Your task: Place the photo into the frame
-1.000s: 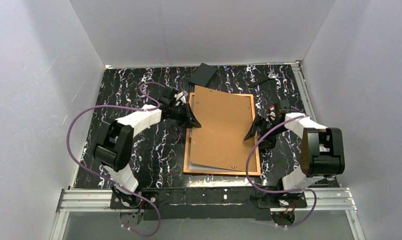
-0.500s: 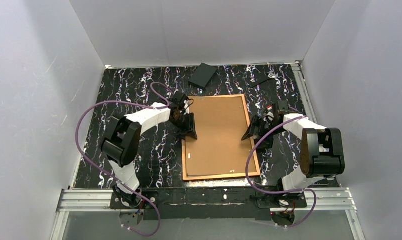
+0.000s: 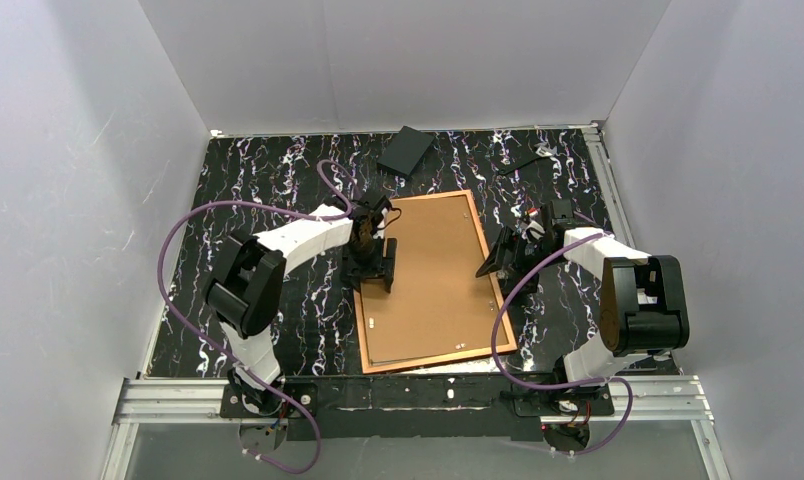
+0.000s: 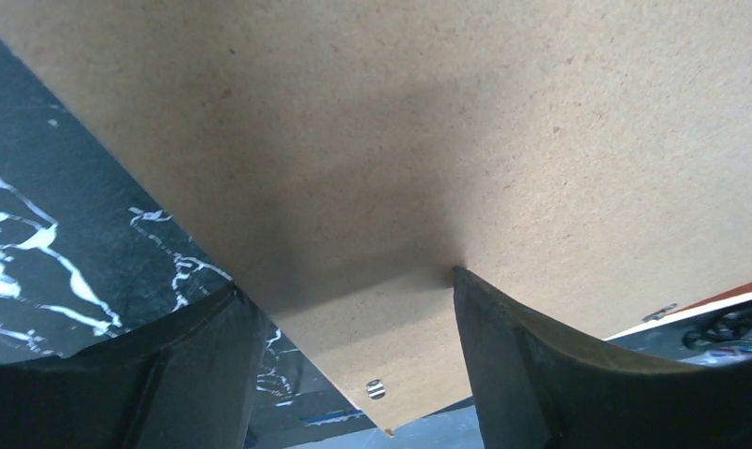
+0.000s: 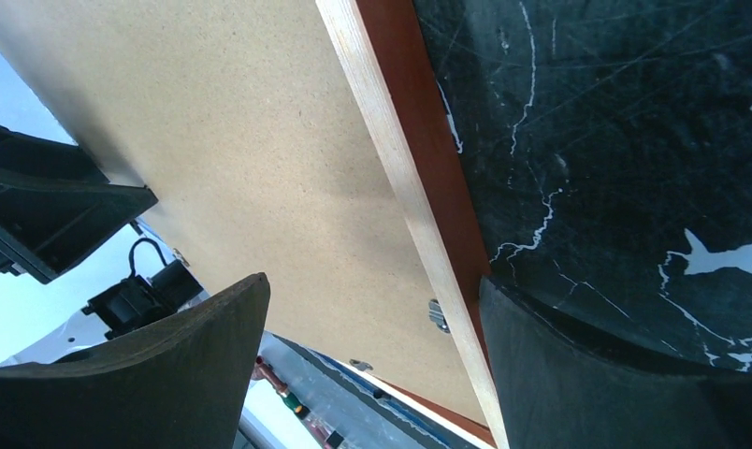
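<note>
Left gripper (image 3: 375, 275), jaws apart and gripping nothing, straddles the left edge of the brown board (image 3: 428, 270); one fingertip (image 4: 475, 299) appears to rest against the board's surface. Right gripper (image 3: 498, 265), jaws wide and empty, spans the right border of the frame (image 3: 438, 361). The frame lies back-up and slightly skewed on the black marbled table (image 3: 278, 180), between the two arms, with the board not fully inside it. The photo is hidden in every view. A flat black box (image 3: 408, 150) sits beyond the frame's far edge, clear of it. Purple cables (image 3: 193, 215) loop off both arms.
</note>
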Available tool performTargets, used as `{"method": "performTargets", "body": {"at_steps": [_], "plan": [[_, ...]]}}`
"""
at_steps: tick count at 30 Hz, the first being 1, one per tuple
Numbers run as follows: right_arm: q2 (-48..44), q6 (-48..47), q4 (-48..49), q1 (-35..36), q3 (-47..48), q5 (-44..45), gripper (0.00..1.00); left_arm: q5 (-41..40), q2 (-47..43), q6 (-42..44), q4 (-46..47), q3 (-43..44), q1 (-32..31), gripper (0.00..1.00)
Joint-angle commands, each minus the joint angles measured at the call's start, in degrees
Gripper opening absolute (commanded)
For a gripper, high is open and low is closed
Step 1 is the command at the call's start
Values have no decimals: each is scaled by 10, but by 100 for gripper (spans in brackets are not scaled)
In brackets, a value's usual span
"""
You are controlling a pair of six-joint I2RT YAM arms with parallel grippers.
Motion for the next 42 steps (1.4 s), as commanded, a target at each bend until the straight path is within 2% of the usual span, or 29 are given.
{"method": "performTargets", "body": {"at_steps": [1, 3, 6, 9, 13, 18, 23, 31, 35, 42], "plan": [[-12, 12, 29, 10, -3, -60, 89, -51, -24, 37, -117, 27, -23, 70], [-11, 12, 29, 11, -4, -60, 89, -64, -23, 40, -137, 44, -29, 78], [-11, 12, 29, 11, -5, -61, 89, -99, -26, 47, -170, 68, -39, 81], [-13, 10, 28, 11, -5, -59, 89, -147, -28, 51, -212, 99, -48, 95], [-15, 7, 26, 11, -7, -56, 89, -226, -41, 55, -251, 112, -58, 98], [-20, 1, 22, 12, -11, -48, 90, -252, -101, 43, -220, 48, -59, 98], [-27, -7, 10, 21, -15, -24, 90, -200, -173, 26, -156, -56, -45, 98], [-43, -12, -24, 70, -21, 42, 90, -6, -288, -60, 28, -262, 42, 95], [-60, 1, -34, 109, -34, 68, 90, 43, -303, -89, 84, -326, 79, 91], [-81, 26, -38, 162, -46, 95, 89, 82, -278, -106, 140, -369, 94, 89]]}}
